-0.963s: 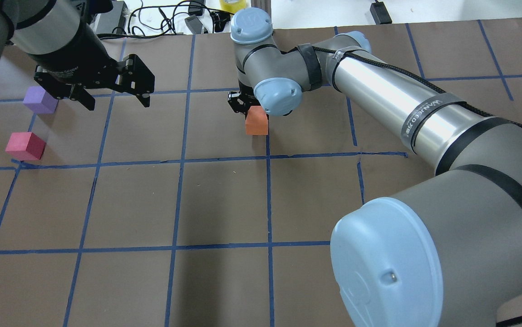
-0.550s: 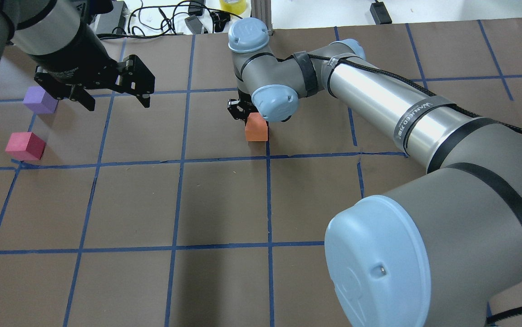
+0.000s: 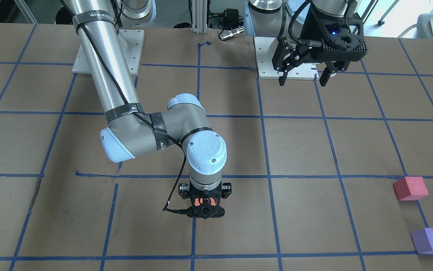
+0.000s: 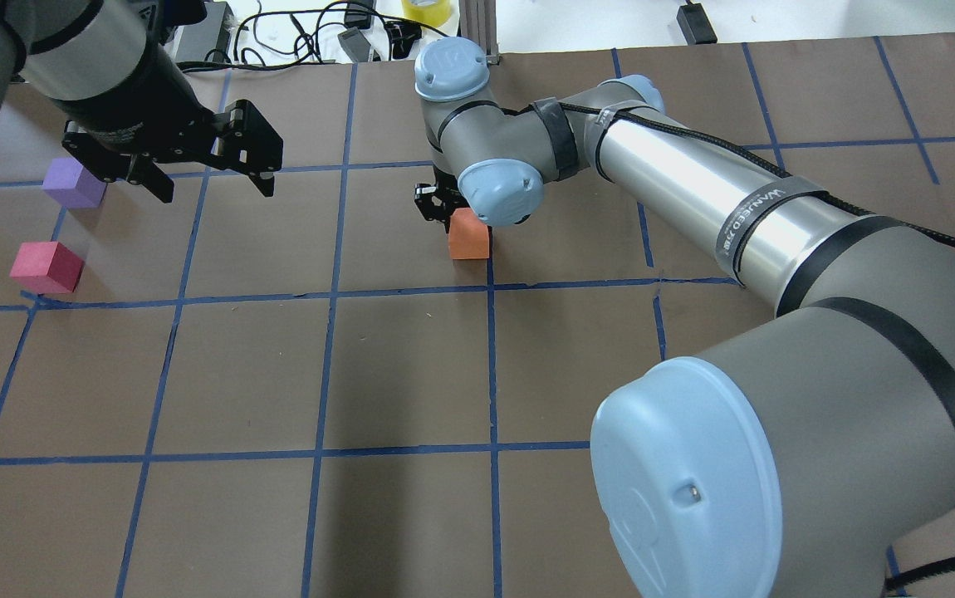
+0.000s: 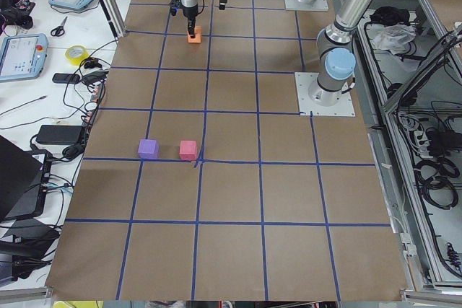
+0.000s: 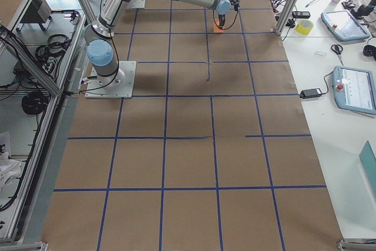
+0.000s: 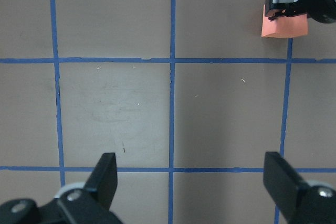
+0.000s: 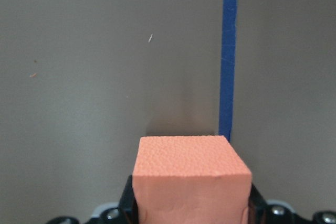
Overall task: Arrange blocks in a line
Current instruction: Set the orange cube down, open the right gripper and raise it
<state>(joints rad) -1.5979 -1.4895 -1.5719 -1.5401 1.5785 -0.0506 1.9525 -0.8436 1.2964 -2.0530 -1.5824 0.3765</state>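
Note:
My right gripper (image 4: 462, 226) is opening to let go of the orange block (image 4: 469, 236) at or just above the table, beside a blue tape line. The block fills the bottom of the right wrist view (image 8: 191, 182) and shows through the fingers in the front view (image 3: 204, 201). My left gripper (image 4: 210, 184) is open and empty, hovering above the table at the far left; its view shows the orange block (image 7: 283, 24) far off. The purple block (image 4: 73, 183) and the red-pink block (image 4: 47, 267) sit close together on the table, left of the left gripper.
The brown table (image 4: 403, 374) carries a grid of blue tape lines. Cables and a yellow tape roll (image 4: 426, 8) lie beyond the far edge. My right arm's long forearm (image 4: 693, 183) stretches across the table's right half.
My right arm has shifted slightly left, and the orange block has moved a little lower in the overhead view. My left gripper and the purple and red-pink blocks have not moved.

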